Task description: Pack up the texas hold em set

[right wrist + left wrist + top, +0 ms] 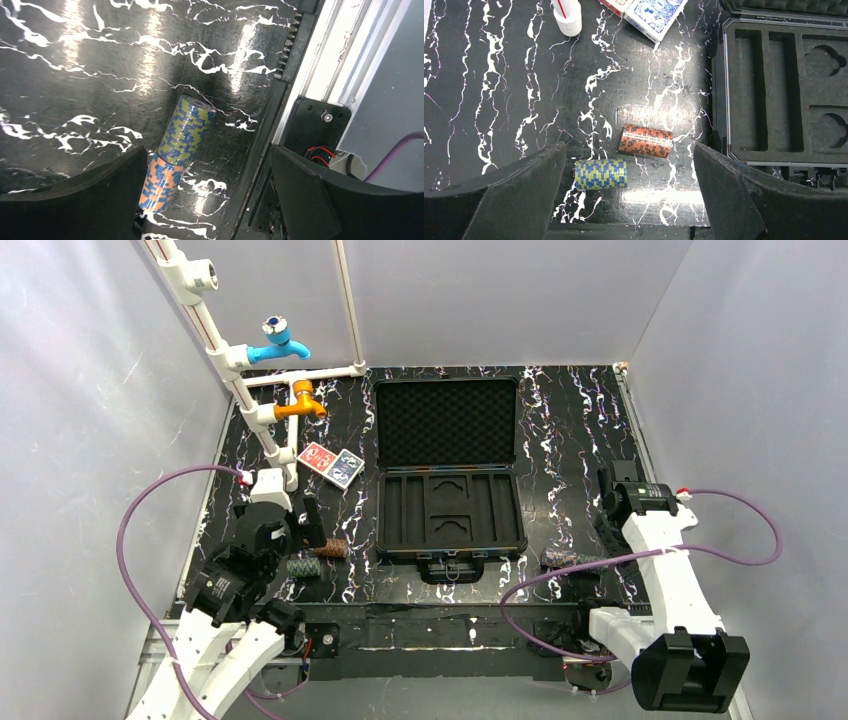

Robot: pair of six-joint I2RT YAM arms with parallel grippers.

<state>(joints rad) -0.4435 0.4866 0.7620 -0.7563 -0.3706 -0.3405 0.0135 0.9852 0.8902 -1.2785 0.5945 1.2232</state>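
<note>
Black marbled tabletop [570,440] carries the open briefcase [450,502] at centre, its slots empty. Spread wide and holding nothing, the left gripper [629,147] hangs over an orange chip roll [645,141], and the right gripper [208,150] over a two-tone chip roll [182,145]. Both rolls look dense and apt to roll away, so pinch them mid-length across the curve.

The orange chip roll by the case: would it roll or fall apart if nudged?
Likely to roll: the orange chip roll lies on its side on the glossy table. It looks like shrink-wrapped stacked chips, so a push might roll them as one piece.

Blk case [445,425], blue deck [345,468], roll [645,140] prob. orange/blk.
</note>
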